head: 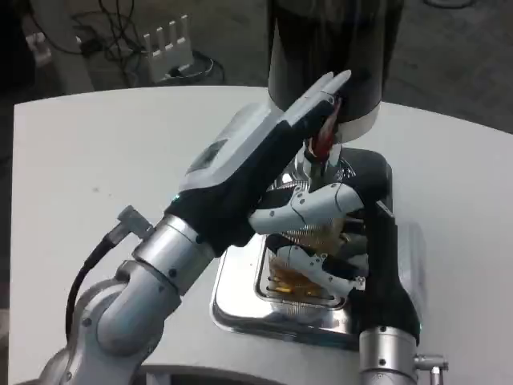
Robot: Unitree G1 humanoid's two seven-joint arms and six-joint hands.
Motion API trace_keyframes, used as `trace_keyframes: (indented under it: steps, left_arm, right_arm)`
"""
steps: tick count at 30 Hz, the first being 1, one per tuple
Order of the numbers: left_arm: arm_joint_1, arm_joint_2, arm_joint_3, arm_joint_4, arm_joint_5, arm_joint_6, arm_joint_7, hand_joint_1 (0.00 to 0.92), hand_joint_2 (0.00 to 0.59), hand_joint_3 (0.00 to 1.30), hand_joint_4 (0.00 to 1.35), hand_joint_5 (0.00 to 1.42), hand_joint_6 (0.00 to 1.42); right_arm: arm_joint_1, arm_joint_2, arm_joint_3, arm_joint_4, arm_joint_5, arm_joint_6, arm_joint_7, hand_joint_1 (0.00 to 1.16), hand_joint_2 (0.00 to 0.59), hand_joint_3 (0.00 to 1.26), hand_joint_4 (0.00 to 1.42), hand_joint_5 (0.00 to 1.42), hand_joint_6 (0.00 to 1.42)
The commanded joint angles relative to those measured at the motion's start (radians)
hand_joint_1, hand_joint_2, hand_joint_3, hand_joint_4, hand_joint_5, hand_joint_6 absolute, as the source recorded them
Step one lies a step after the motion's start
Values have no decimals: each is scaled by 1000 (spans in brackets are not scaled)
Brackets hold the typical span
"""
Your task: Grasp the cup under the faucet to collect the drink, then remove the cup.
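Head view: right hand [321, 241] is gripping the cup [309, 257], holding it above the drip tray [240, 309] under the faucet [321, 144]. Left hand [272, 156] is reaching up against the tap lever (grip unclear, fingers extended). Collecting step seems underway; next likely means freeing the lever, then drawing the cup out level, since amber liquid is inside.

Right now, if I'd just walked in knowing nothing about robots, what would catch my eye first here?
Probably the two robot hands meeting mid-table: the left hand reaches up to the faucet of a tall dark dispenser at the top. Just below, the right hand wraps around a clear cup holding amber drink, held above a shiny metal drip tray.
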Motion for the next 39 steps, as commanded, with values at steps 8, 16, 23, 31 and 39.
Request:
trace_keyframes:
  steps: [8, 16, 23, 31, 39]
  left_arm:
    - [85, -2, 57, -149, -68, 63, -26, 0, 77, 64, 0, 115, 195]
    - [134, 17, 86, -281, -78, 121, -40, 0, 72, 25, 0, 61, 104]
    - [191, 33, 114, -354, -78, 149, -44, 0, 73, 0, 0, 16, 21]
    - [280, 44, 138, -419, -79, 177, -54, 0, 65, 0, 0, 0, 0]
    - [445, 46, 181, -423, -115, 105, -37, 0, 63, 0, 0, 0, 0]
  right_arm:
    - [116, 16, 16, -103, -33, -44, -25, 899, 121, 872, 987, 1156, 1221]
    - [217, 3, 54, -227, -40, -52, 5, 902, 83, 942, 1050, 1252, 1410]
    - [283, -8, 66, -319, -29, -49, 69, 903, 81, 942, 1053, 1243, 1424]
    - [391, -19, 101, -424, -34, -49, 121, 901, 77, 943, 1053, 1244, 1424]
    - [455, -30, 104, -505, -29, -36, 176, 901, 80, 947, 1053, 1244, 1421]
